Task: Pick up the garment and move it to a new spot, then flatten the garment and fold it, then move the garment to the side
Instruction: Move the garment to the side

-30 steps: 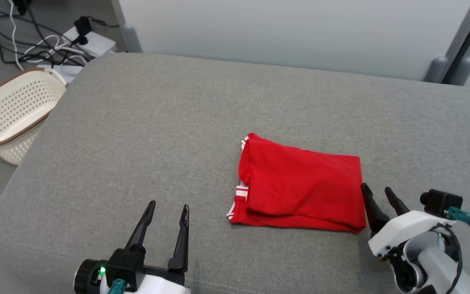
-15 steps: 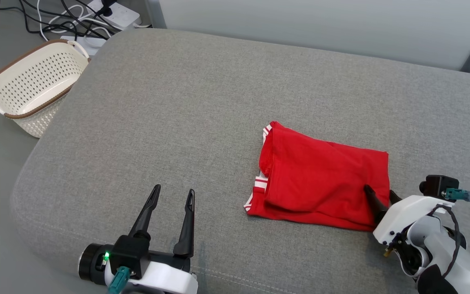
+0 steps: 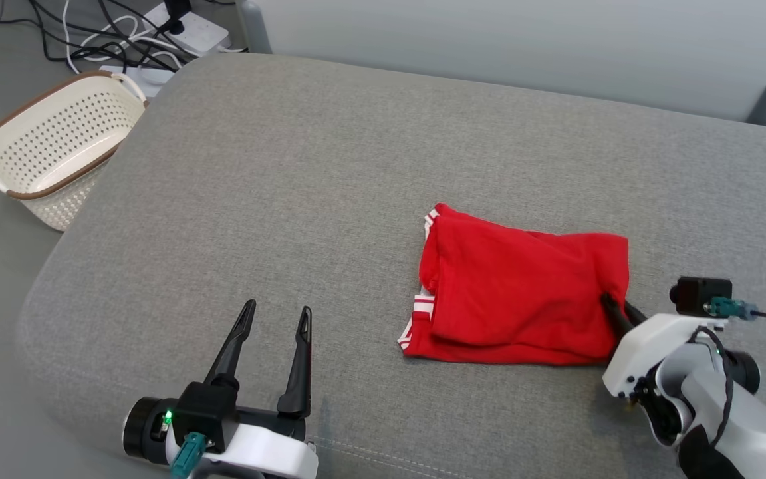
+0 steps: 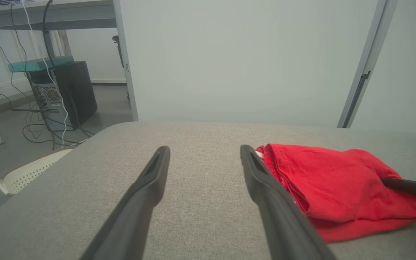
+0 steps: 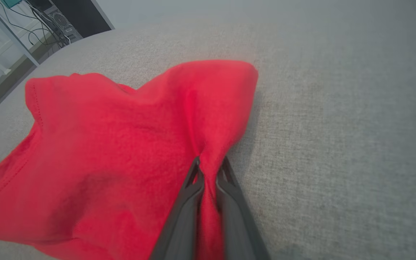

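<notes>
Red white-trimmed cloth garment (image 3: 522, 293) lies folded; right hand (image 5: 210, 161) pinches its edge, left hand (image 3: 276, 307) open; side move remains.

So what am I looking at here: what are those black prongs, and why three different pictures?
This is a two-armed robot. The black prongs are the fingers of its grippers, its hands. The wide picture comes from a camera on its head, looking down; the other two come from its wrists, each looking along that hand's fingers. On the grey fabric-covered cushion lies a folded red cloth garment with white-striped trim. The right gripper is shut, pinching a bunch of the garment's edge. The left gripper is open and holds nothing, beside the garment. A cream perforated plastic basket stands on the floor to the left.
</notes>
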### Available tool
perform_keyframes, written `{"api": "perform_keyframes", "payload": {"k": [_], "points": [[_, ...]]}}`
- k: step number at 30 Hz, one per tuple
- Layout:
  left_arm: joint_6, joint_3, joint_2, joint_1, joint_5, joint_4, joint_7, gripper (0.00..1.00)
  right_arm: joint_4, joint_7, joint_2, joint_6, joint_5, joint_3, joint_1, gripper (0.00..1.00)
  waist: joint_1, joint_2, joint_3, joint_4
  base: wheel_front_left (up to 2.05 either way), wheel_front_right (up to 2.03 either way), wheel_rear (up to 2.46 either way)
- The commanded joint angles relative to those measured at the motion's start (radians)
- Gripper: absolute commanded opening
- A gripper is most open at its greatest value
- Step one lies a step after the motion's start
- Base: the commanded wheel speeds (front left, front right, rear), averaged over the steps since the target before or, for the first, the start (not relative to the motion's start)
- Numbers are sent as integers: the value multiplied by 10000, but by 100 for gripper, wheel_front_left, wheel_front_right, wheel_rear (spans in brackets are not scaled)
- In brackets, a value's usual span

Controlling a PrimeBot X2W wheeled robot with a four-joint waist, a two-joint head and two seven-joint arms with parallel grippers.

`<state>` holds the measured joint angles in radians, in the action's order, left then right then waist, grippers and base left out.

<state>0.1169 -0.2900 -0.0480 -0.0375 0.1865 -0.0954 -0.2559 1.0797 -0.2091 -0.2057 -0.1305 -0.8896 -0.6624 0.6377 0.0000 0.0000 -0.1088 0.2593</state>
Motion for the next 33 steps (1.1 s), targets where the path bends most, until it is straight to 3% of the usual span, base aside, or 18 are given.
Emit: {"api": "perform_keyframes", "payload": {"k": [1,7,13,19,33], "points": [[58,345,-22,-398,43,262,-59,100,-129,-203,-104,-2,145,-151,251,0,0,0,27,-75,0,0,0],[-26,437,-22,-385,19,269,-59,100,-570,-514,-165,-2,922,-399,758,0,0,0,82,-546,0,0,0],[-73,470,-22,-556,-42,326,-59,100,-2026,-523,-394,-2,2185,459,708,0,0,0,5,-1108,0,0,0],[-159,522,-22,-760,-102,263,-59,100,-2723,-525,-382,-2,3128,1237,387,0,0,0,-26,-1756,0,0,0],[-392,514,-22,-1225,-400,99,-59,100,-3193,-526,-195,-2,3895,2202,3,0,0,0,-231,-3808,0,0,0]]}}
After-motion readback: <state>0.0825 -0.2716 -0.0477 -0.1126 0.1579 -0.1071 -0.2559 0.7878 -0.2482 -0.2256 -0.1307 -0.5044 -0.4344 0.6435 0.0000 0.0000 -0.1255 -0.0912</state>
